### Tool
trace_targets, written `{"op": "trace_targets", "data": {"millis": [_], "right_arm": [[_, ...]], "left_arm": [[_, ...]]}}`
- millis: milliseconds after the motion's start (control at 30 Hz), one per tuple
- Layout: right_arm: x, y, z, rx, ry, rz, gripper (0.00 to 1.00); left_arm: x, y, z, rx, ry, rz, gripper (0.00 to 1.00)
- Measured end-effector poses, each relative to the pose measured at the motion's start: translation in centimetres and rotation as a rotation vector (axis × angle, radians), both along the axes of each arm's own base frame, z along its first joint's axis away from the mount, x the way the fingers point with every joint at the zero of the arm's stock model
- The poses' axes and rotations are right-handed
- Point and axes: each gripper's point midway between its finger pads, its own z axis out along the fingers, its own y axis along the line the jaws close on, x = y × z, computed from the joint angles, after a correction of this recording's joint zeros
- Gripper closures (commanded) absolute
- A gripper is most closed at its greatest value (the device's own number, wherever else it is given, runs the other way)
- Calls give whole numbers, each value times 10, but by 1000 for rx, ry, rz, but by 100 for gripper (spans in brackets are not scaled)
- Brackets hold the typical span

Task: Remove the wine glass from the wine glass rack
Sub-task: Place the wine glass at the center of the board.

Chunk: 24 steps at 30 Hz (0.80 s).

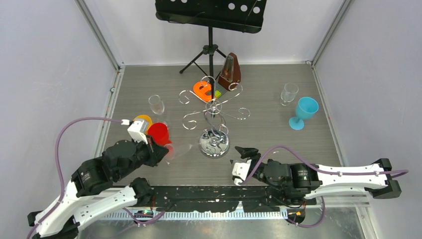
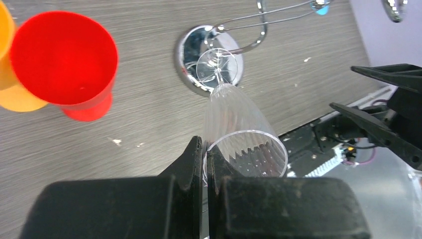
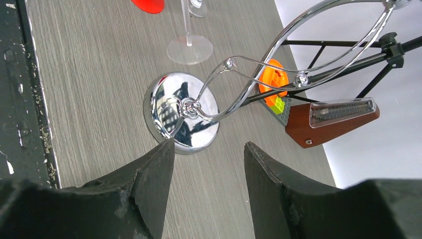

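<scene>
Top view: the left gripper (image 1: 164,148) was clamped on the wine glass (image 1: 181,148). The glass hung tilted and clear of the curled arms of the wine glass rack (image 1: 214,107), with its foot pointing at the rack's round base. A red cup (image 1: 159,133) stood just behind that gripper, with an orange cup (image 1: 143,120) beyond it. The right gripper (image 1: 245,151) sat just right of the base, fingers parted, holding nothing.

Left wrist: the left gripper (image 2: 205,149) had its fingers pinched tight across the rim of the wine glass (image 2: 239,119). The ribbed bowl ran away from the fingers, and the foot showed over the mirror base of the rack (image 2: 186,55). The red cup (image 2: 64,59) was to the left, apart from the glass.

Right wrist: the right gripper (image 3: 209,144) was spread, touching nothing, with the rack base (image 3: 179,114) just ahead between the fingertips. Beyond the base, a clear stem and foot (image 3: 189,47) hung in the air. This was the wine glass held by the left gripper, with the bowl cut off. A metronome (image 3: 333,119) lay to the right.
</scene>
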Motion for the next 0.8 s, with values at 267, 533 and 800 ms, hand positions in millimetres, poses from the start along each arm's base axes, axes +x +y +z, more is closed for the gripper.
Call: {"op": "trace_targets", "data": {"millis": [267, 533, 800], "right_arm": [[0, 0, -3, 3, 6, -2, 41], [-1, 1, -3, 18, 28, -8, 41], [-3, 1, -7, 35, 61, -12, 41]], "left_arm": [[17, 14, -9, 209, 16, 63, 100], [52, 32, -10, 335, 61, 179, 100], [79, 28, 6, 349, 85, 187, 100]]}}
